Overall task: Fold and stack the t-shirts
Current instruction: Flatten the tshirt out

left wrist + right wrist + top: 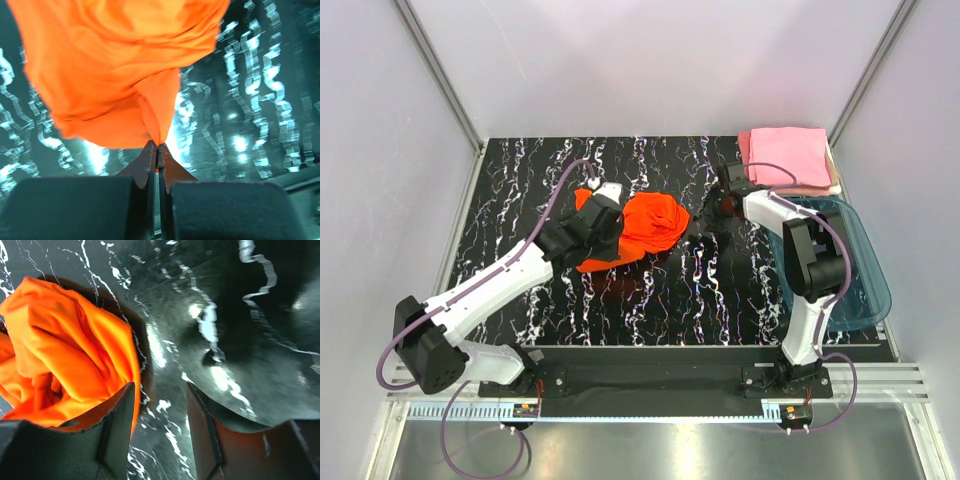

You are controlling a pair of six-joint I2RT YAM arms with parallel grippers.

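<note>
The bright orange-red t-shirt (648, 226) lies crumpled at the middle of the black marbled table. My left gripper (603, 202) is at its left side. In the left wrist view the jaws (158, 146) are shut on a pinched fold of the orange cloth (115, 70), which hangs bunched ahead of them. My right gripper (723, 206) is just right of the shirt, open and empty. In the right wrist view (160, 390) the shirt (65, 355) is beside its left finger. Light pink folded t-shirts (788, 157) are stacked at the back right corner.
A translucent teal plastic tub (855, 272) stands at the right edge of the table, behind the right arm. White walls with metal frame posts enclose the table on three sides.
</note>
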